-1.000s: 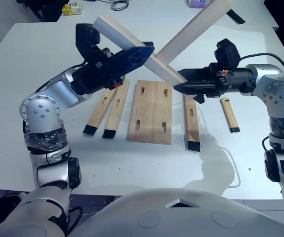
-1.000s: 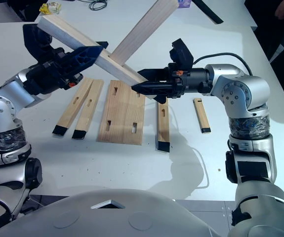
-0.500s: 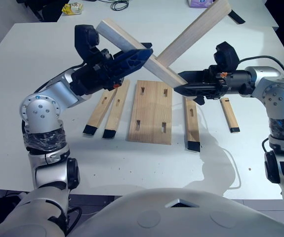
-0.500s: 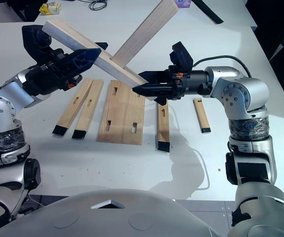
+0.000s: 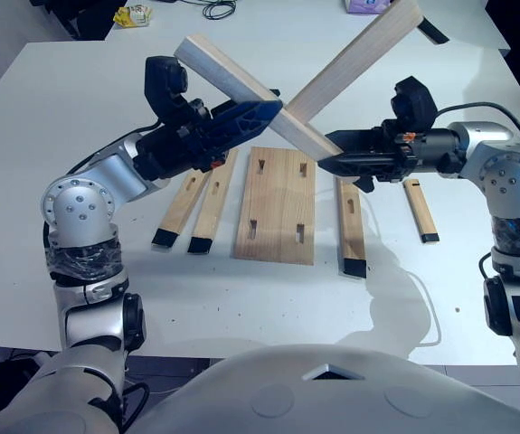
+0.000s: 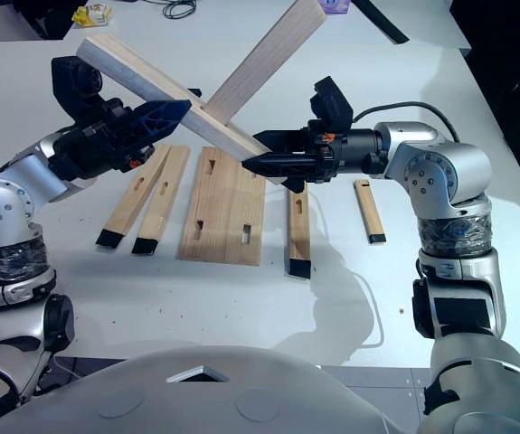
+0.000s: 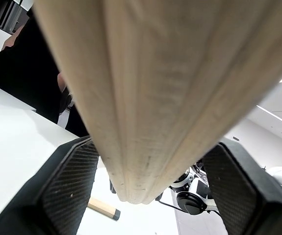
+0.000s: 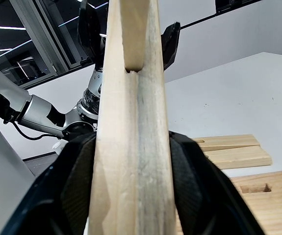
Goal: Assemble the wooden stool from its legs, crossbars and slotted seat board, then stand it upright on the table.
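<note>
While the seat board (image 5: 276, 203) lies flat, the white table (image 5: 79, 99) bears cables (image 5: 219, 9).

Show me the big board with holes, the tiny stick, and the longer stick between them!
Slotted seat board (image 5: 276, 201): left eye view, bare middle between its slots.
Short bar (image 5: 420, 212): left eye view, about mid-length.
Slotted leg (image 5: 352, 237): left eye view, wood below its slot.

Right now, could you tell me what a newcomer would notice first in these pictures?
The joined wooden bars form a T in the air above the middle of the table, with the left gripper open around them and the right gripper clamped on them. Beneath them the slotted seat board lies flat, with loose legs lying on both sides of it.
</note>
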### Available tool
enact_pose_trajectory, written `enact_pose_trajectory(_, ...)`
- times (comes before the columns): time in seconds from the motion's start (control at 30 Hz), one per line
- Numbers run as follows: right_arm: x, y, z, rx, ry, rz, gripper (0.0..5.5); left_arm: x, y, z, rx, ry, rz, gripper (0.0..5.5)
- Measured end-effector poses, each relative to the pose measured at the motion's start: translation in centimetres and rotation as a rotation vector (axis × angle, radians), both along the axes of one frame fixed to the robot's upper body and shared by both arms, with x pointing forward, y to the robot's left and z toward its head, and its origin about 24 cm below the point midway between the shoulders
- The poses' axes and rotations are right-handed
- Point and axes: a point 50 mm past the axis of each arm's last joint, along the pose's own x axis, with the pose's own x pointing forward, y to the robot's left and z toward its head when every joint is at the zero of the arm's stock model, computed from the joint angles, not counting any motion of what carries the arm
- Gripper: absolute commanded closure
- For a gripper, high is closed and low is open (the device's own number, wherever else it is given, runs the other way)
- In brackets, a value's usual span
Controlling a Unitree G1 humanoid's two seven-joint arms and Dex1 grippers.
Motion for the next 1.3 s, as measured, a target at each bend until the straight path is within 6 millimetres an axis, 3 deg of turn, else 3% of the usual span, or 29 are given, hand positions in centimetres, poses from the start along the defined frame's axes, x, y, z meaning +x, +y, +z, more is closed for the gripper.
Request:
enact_pose_trajectory(0.2, -0.1, 0.2, 0.1, 0.003, -0.007, 0.011, 3.43, -0.1, -0.1, 0.1, -0.009, -0.001, -0.009, 3.24)
enact_pose_trajectory(0.8, 0.1, 0.2, -0.2, -0.002, -0.003, -0.013, 3.43, 0.2, 0.2, -0.3, 0.013, -0.031, 0.035, 3.33)
enact_pose_trajectory(0.83, 0.1, 0.2, -0.3, -0.001, -0.005, -0.015, 3.07, 0.3, 0.2, -0.4, 0.015, -0.036, 0.036, 3.34)
enact_pose_trajectory(1.13, 1.1, -0.1, -1.0, -0.056, -0.068, -0.073, 1.67, 1.1, 1.5, -1.5, 0.112, -0.064, 0.078, 3.42)
enact_pose_trajectory(1.3, 1.2, -1.2, -1.2, -0.122, -0.109, -0.071, 1.34, 1.3, 2.1, -2.0, 0.230, -0.175, 0.072, 3.42)
